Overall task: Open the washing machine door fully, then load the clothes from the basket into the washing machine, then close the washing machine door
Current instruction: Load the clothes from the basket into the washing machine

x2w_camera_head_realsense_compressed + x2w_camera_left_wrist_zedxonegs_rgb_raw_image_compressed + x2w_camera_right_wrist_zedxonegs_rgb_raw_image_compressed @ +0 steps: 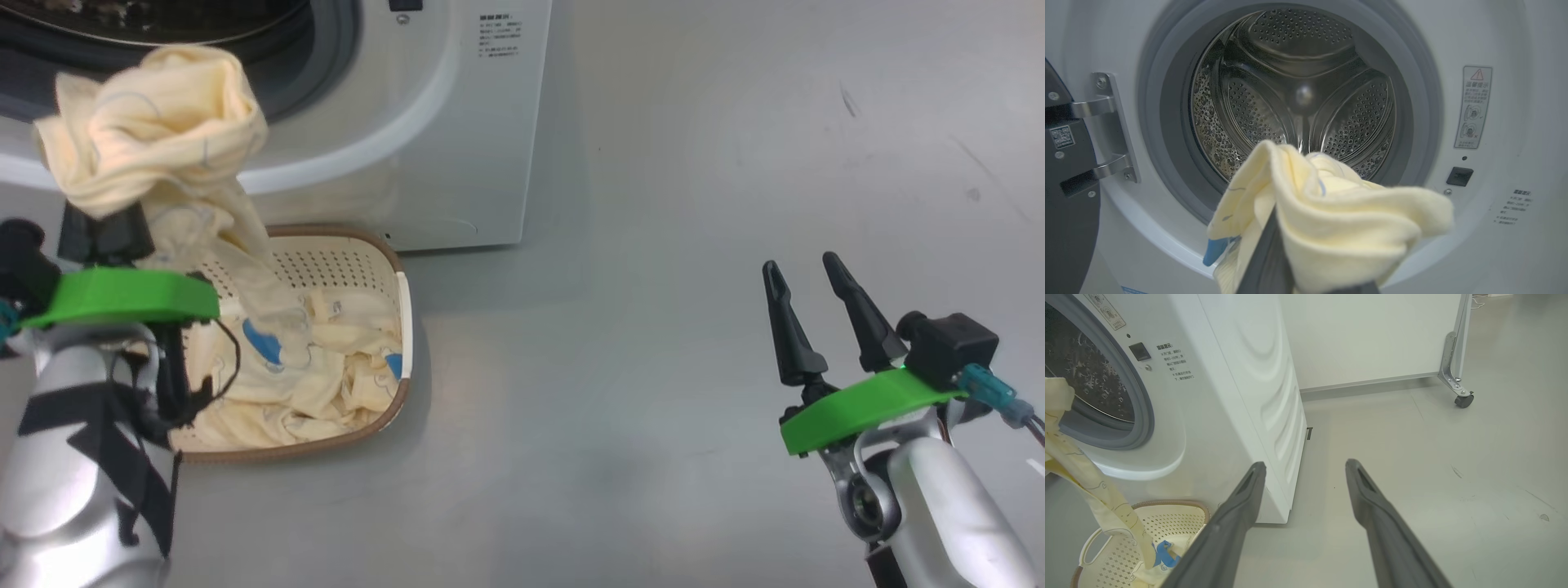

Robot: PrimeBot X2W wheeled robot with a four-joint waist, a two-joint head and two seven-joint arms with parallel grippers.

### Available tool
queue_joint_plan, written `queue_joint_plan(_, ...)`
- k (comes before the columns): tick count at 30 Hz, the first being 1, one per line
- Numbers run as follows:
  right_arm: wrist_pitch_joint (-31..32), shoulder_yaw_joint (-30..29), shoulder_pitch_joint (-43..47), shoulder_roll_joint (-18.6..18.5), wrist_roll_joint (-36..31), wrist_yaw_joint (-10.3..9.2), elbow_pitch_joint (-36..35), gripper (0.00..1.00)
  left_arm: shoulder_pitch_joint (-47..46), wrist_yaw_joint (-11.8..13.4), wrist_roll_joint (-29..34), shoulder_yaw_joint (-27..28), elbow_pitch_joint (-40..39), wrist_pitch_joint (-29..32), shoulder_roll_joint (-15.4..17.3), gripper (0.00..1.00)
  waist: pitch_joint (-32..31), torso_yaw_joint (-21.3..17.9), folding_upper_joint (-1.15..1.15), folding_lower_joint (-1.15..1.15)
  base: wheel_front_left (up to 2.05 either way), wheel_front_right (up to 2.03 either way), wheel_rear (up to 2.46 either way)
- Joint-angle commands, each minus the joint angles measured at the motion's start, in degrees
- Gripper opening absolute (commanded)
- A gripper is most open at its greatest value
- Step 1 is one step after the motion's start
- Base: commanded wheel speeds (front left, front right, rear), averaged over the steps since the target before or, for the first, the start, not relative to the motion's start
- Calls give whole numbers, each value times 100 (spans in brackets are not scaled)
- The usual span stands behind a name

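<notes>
My left gripper [114, 220] is shut on the clothes [155, 122], a pale yellow bundle held up in front of the washing machine [457, 122]. One long end of the fabric trails down into the basket [404, 327], where more clothes with blue trim [326, 367] lie. In the left wrist view the bundle [1331, 220] hangs over my finger [1267, 253], just before the steel drum [1298, 90]. The washing machine door [1065, 183] stands swung open at the left. My right gripper [804, 273] is open over the bare floor, off to the right.
The basket sits on the grey floor in front of the machine, below the door. A white panel on a caster wheel [1464, 401] stands behind and right of the machine. Open floor [653, 367] lies between the basket and my right arm.
</notes>
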Motion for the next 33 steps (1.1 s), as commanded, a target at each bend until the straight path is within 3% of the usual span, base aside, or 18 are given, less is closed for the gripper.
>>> queue_joint_plan(1,-51,116,-213,10,-10,-16,-210,100,-465,-39,118,204,-91,-64,304,0,430,-198,0,-1,0,0,0)
queue_joint_plan(9,-53,158,-443,106,79,-16,-368,100,-1863,-97,61,319,546,-63,678,0,1143,-564,0,-1,0,0,0)
queue_joint_plan(15,-54,152,-568,166,102,-16,-483,100,-3112,-145,-72,338,1263,27,1133,0,1695,-879,0,-1,0,0,0)
queue_joint_plan(23,-54,276,-713,213,278,-16,-571,100,-4502,-180,-120,154,1995,280,1816,0,2361,-1256,0,-1,0,0,0)
queue_joint_plan(33,-54,418,-952,218,1082,-16,-612,100,-6252,-190,-286,-471,2342,744,2634,0,3070,-1655,0,-1,0,0,0)
